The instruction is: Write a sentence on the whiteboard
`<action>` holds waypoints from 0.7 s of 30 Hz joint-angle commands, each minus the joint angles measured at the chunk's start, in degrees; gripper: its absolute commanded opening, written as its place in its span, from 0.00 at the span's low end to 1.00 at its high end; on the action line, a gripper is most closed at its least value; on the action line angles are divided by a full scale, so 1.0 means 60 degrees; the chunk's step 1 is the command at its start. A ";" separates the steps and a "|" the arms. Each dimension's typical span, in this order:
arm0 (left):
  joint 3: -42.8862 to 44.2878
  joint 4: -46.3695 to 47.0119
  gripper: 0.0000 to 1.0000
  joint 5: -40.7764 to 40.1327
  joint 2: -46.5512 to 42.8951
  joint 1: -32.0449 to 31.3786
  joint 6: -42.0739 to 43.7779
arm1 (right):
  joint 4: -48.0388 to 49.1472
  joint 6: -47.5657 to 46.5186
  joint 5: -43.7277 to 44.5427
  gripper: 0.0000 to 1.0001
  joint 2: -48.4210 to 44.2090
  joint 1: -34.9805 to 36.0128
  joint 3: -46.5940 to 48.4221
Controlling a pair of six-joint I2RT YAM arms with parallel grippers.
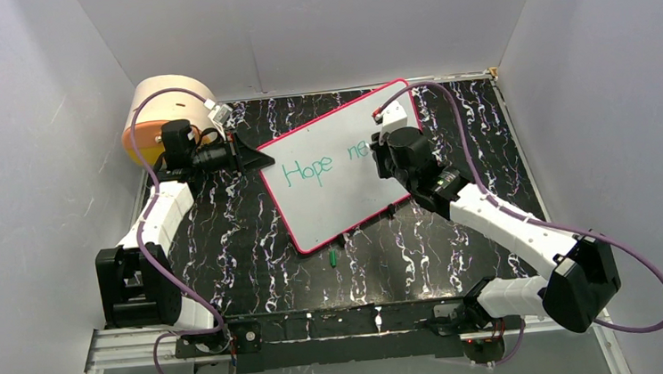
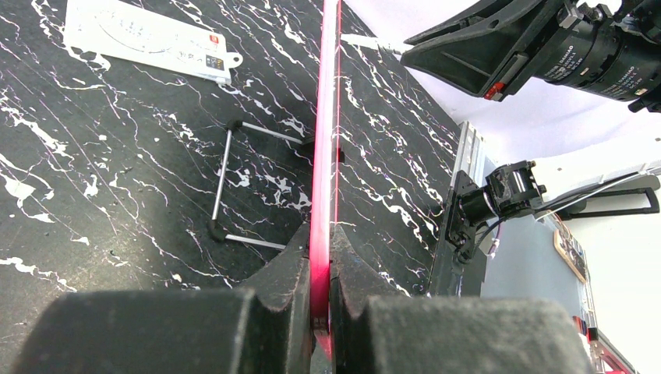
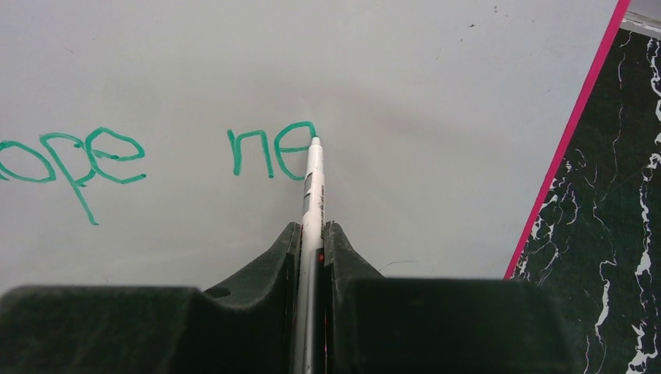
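The whiteboard [image 1: 334,206], white with a pink-red rim, lies tilted across the middle of the table. The sentence [image 1: 310,168] on it reads "Hope ne" in teal-green. My left gripper [image 1: 260,159] is shut on the board's left rim, which shows edge-on as a pink strip [image 2: 323,140] between the left gripper's [image 2: 320,243] jaws. My right gripper [image 1: 380,151] is over the board's right half. In its wrist view the right gripper [image 3: 312,234] is shut on a silver-white pen [image 3: 312,191]. The pen's tip touches the top right of the "e" in the sentence [image 3: 273,152].
A small green pen cap [image 1: 333,258] lies just below the board's near edge. A wire stand [image 2: 226,183] and a white printed card [image 2: 144,37] lie behind the board. A round tan and orange object [image 1: 163,106] stands at the back left. Grey walls enclose the table.
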 commanded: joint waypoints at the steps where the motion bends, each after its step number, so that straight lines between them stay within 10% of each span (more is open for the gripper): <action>1: -0.0215 -0.0896 0.00 -0.0992 0.0426 -0.0351 0.1095 | 0.0703 -0.0178 0.0223 0.00 -0.0133 -0.0081 0.0112; 21: -0.0214 -0.0920 0.00 -0.0997 0.0430 -0.0365 0.1124 | 0.0501 -0.0119 0.0212 0.00 0.0071 -0.0119 0.0178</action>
